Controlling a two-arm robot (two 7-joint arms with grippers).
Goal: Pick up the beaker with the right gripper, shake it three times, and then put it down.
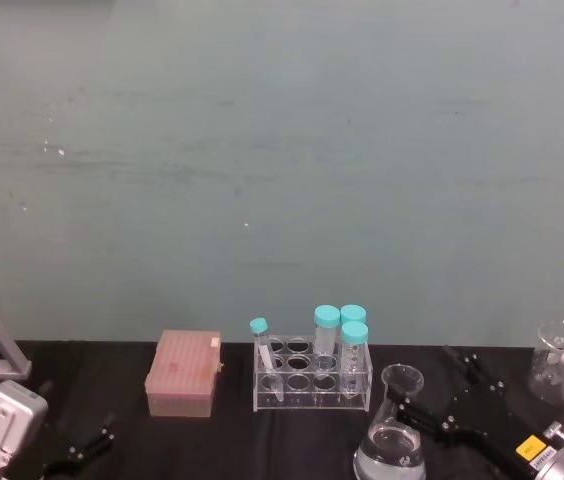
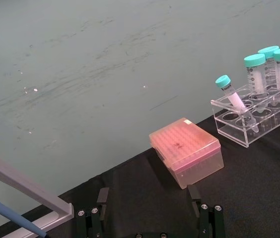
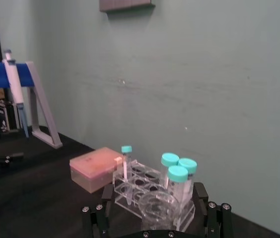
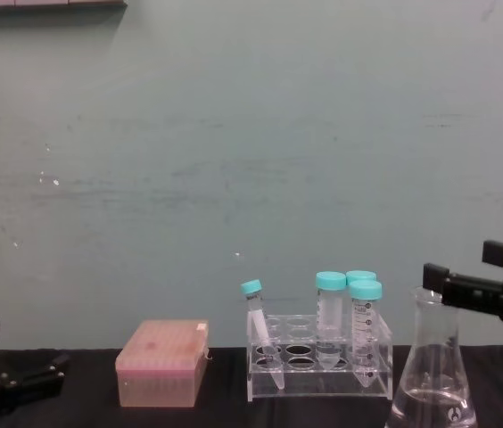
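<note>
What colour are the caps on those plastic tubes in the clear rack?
Teal caps; clearest in the left wrist view.

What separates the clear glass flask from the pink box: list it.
The clear glass conical flask is wide-based and narrow-necked; the pink rectangular plastic box is low and blocky. The flask holds clear liquid; the box's lid is shut. The right end effector straddles the flask, fingers open; nothing touches the box. Both stand on the black table.

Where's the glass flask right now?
Head view, robot's right front: the clear glass conical flask stands beside the clear tube rack, inside the open black right gripper.
</note>
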